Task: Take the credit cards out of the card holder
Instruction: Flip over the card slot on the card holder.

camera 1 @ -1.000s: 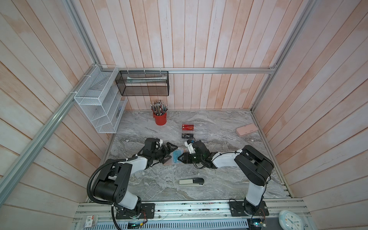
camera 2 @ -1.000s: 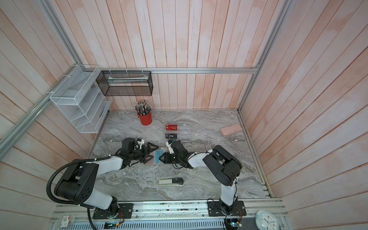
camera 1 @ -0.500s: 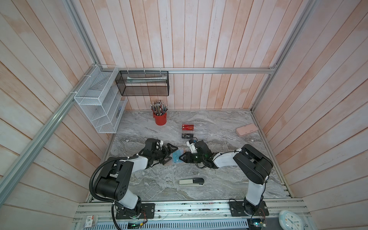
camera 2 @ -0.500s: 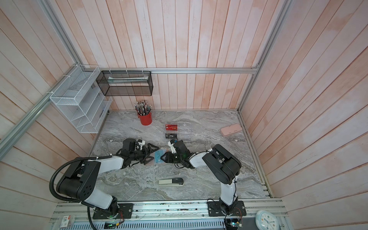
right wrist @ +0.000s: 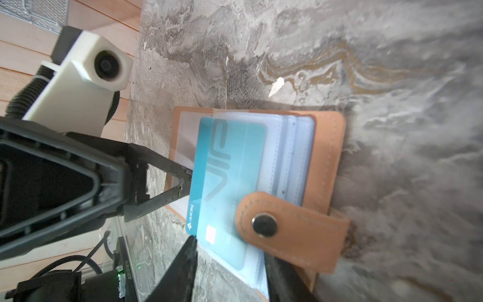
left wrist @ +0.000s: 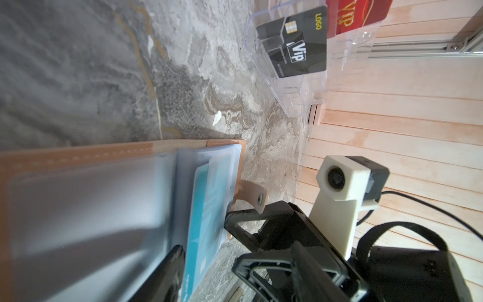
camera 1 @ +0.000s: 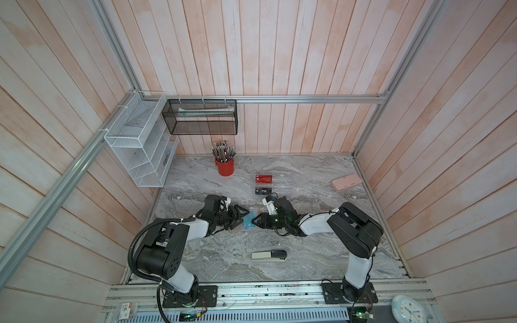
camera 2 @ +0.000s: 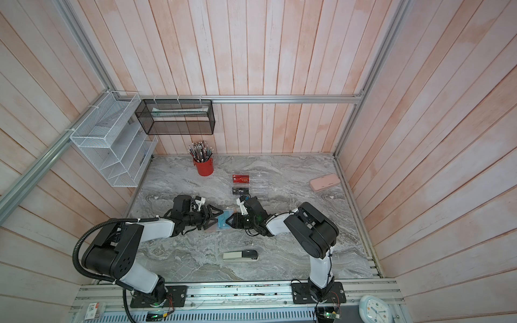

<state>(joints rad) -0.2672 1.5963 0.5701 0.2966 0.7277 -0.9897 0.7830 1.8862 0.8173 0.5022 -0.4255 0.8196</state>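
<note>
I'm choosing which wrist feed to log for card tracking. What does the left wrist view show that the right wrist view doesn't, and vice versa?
Only the left wrist view: the clear acrylic rack holding a black plastic VIP card and a red plastic VIP card, plus the right arm's white camera housing.

Only the right wrist view: legible lettering on the teal plastic VIP card, and the left arm's white camera housing.

Both: the tan leather-look folding card holder open on the grey marbled tabletop, its snap tab, the teal card partly sleeved, the left tool and right tool.

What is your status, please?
Left gripper at teal card, grip unclear. Right gripper straddles holder. Card partly out; red card, black card in rack. No obstruction seen.
</note>
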